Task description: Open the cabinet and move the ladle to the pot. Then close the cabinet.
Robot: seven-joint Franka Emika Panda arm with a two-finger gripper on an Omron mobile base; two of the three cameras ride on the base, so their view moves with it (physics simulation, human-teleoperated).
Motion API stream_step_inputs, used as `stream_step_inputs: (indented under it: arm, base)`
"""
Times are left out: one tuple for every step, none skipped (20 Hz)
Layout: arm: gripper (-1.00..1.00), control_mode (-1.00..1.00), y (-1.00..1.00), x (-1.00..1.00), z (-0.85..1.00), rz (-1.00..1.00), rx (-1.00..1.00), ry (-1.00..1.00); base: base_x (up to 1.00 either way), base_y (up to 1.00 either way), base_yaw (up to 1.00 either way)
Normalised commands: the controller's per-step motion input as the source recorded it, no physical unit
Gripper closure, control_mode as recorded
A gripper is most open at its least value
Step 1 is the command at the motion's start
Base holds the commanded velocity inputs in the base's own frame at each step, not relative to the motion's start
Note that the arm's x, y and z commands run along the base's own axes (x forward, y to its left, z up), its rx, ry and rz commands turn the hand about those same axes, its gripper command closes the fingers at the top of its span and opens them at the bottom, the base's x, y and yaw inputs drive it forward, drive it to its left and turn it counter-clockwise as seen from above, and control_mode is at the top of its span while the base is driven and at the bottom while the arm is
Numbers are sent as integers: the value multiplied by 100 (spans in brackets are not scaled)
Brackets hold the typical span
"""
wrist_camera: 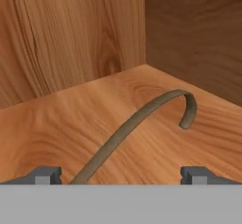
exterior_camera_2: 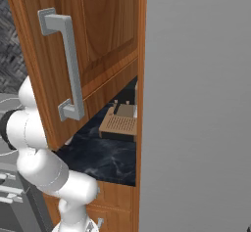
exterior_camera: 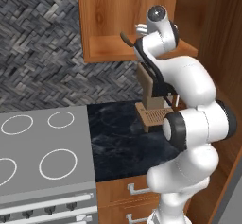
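The cabinet [exterior_camera: 108,48] stands open, its bare wooden shelf and back wall showing. Its door [exterior_camera_2: 103,35] has swung out toward the right base view, silver bar handle [exterior_camera_2: 68,64] facing the camera. The ladle [wrist_camera: 142,112] lies on the shelf; its thin dark handle ends in a curled hook near the back corner, and a dark piece of the ladle [exterior_camera: 126,38] also shows beside the wrist. My gripper [wrist_camera: 121,176] is inside the cabinet, open, fingertips [wrist_camera: 47,175] wide apart. The handle runs between them, nearer the left one, and nothing is gripped. The pot is out of view.
Below the cabinet lies a dark marble counter [exterior_camera: 123,138] with a tan wooden appliance [exterior_camera: 153,109] on it. A grey stovetop [exterior_camera: 42,147] with white burner rings sits to the left. Drawers [exterior_camera: 127,190] front the counter. A tall grey panel [exterior_camera_2: 196,104] stands right.
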Motion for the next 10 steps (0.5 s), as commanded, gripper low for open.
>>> stream_step_inputs:
  arm:
    - [-100, -100, 0, 34, -6, 0, 0, 0]
    - [-100, -100, 0, 35, -8, 0, 0, 1]
    - [-100, -100, 0, 36, -11, 0, 0, 0]
    - [-100, -100, 0, 34, -11, 0, 0, 0]
    - [-100, -100, 0, 34, -10, 0, 0, 1]
    - [-100, -100, 0, 34, -11, 0, 0, 0]
    - [-100, -100, 0, 36, -9, 0, 0, 2]
    - [-100, -100, 0, 39, -6, 0, 0, 3]
    - [-100, -100, 0, 39, -5, 0, 0, 2]
    - [-100, -100, 0, 41, -6, 0, 0, 3]
  base:
    - [0, 0, 0]
    - [0, 0, 0]
    - [0, 0, 0]
    - [0, 0, 0]
    - [0, 0, 0]
    - [0, 0, 0]
    - [0, 0, 0]
    - [0, 0, 0]
    - [0, 0, 0]
    - [0, 0, 0]
